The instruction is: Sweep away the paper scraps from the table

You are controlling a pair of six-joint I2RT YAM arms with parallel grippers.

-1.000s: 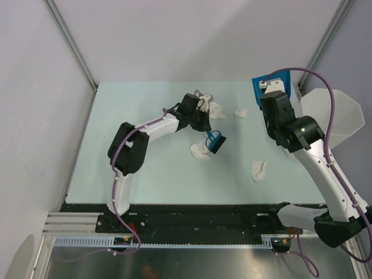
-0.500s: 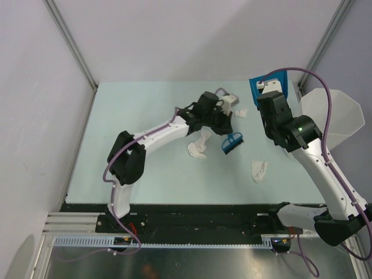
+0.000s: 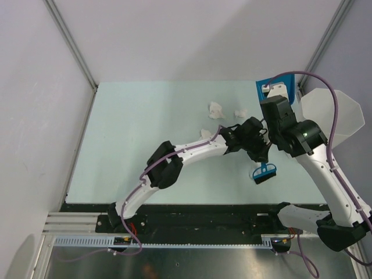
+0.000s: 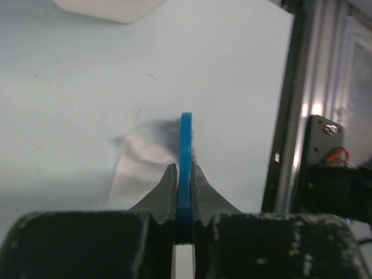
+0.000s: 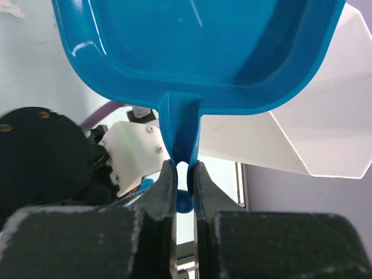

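Feather-light, soft and crumpled by their look, the paper scraps (image 3: 216,109) lie far-centre on the worktop (image 3: 128,139), better nudged low than pinched, with the left tool (image 4: 185,185) clamped on a blue brush (image 4: 186,136) and the right tool (image 5: 185,174) on a blue dustpan (image 5: 197,46) by its handle.

Place: a robot lab test cell, by the look of it, not a home or a shop.
Walls: plain pale panels (image 3: 35,87) set in bare metal posts (image 3: 70,43) box the bench in.
Bench: a mint-green table (image 3: 116,145) with metal-framed edges.
Front edge: a black rail strip (image 3: 192,216) and a slotted cable tray (image 3: 192,245).
Machines: a left arm (image 3: 174,160) and a right arm (image 3: 328,174), bolted side by side, trailing purple cables (image 3: 325,87).
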